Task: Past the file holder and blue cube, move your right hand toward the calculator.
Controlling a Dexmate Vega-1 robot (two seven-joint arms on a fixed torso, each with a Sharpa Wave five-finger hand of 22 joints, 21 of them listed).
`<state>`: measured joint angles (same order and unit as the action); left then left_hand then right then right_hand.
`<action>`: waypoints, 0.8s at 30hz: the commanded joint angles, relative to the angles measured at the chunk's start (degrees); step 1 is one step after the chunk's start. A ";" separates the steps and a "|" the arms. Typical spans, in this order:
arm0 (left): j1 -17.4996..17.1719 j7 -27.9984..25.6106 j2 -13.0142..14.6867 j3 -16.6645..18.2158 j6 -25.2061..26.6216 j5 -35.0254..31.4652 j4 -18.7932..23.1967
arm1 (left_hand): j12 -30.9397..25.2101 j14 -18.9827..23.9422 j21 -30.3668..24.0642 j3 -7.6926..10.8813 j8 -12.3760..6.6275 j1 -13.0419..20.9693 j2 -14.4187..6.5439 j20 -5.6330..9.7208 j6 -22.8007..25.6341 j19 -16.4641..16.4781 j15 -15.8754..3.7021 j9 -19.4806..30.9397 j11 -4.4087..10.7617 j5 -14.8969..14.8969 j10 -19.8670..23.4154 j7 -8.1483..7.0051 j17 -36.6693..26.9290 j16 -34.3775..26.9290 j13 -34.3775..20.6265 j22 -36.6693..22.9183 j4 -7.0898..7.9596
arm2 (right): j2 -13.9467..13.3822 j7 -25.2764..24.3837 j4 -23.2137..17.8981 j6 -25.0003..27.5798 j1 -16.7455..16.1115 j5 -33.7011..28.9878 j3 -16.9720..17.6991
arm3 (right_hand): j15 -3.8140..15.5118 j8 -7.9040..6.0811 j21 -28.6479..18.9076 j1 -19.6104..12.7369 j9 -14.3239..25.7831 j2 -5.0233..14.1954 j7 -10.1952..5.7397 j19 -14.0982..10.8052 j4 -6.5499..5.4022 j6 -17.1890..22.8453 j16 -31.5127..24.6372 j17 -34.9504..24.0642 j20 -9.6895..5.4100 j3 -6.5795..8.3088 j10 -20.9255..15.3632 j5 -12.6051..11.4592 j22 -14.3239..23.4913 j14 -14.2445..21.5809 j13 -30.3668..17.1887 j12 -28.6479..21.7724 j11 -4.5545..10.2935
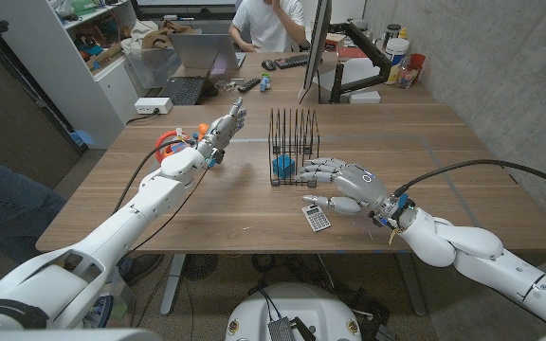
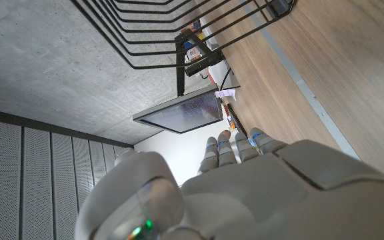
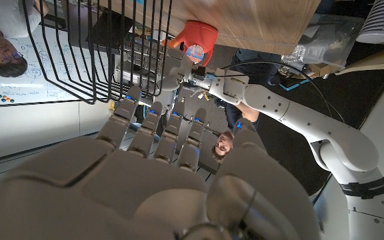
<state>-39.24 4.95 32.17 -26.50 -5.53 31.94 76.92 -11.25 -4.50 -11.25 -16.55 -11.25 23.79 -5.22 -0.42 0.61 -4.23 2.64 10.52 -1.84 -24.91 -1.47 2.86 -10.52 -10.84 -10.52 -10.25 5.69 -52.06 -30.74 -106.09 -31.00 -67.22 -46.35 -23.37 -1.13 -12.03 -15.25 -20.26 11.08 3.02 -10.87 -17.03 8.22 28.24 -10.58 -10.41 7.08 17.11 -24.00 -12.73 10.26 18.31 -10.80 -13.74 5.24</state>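
Hovering open with fingers spread, the right hand (image 1: 344, 182) held nothing; the calculator (image 1: 317, 217) lay just below its thumb, the blue cube (image 1: 282, 169) and file holder (image 1: 294, 133) just beyond its fingertips. The left hand (image 1: 224, 127) was open too.

Black wire file holder (image 1: 293, 132); blue cube (image 1: 282, 169); grey calculator (image 1: 317, 218), white keys; brown wood-grain table (image 1: 444, 170); pale grey right robot hand (image 1: 344, 182).
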 commanded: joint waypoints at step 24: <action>-0.97 -1.53 -0.19 -0.03 -0.43 -0.49 1.77 | -0.32 -0.42 -0.07 -0.50 -0.16 0.59 -0.27 -0.13 0.14 -0.86 0.03 0.30 -0.34 0.15 -0.22 -0.35 -0.22 0.07 -0.28 -0.21 0.07 | -2.89 4.08 -1.91 4.96 2.90 -1.93 -4.29 | -0.07 0.94 0.87 -2.11 0.11 1.32 -0.24 0.16 0.39 -2.17 0.03 -0.06 1.29 1.61 0.83 0.61 0.26 -0.54 -0.18 0.65 0.47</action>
<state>-40.13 3.65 32.12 -26.34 -5.69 31.74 78.27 -11.25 -4.50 -11.25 -16.54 -11.25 23.79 -5.22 -0.63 0.61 -4.45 2.64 10.52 -1.83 -24.91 -1.47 2.86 -10.51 -10.83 -10.52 -10.25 5.69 -54.61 -27.38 -107.54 -27.47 -65.00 -47.43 -26.46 -1.23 -11.36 -14.47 -21.70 11.07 4.45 -11.16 -16.72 8.52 26.28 -10.58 -10.41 8.01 18.23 -23.51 -12.28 10.26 17.79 -10.79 -13.30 5.71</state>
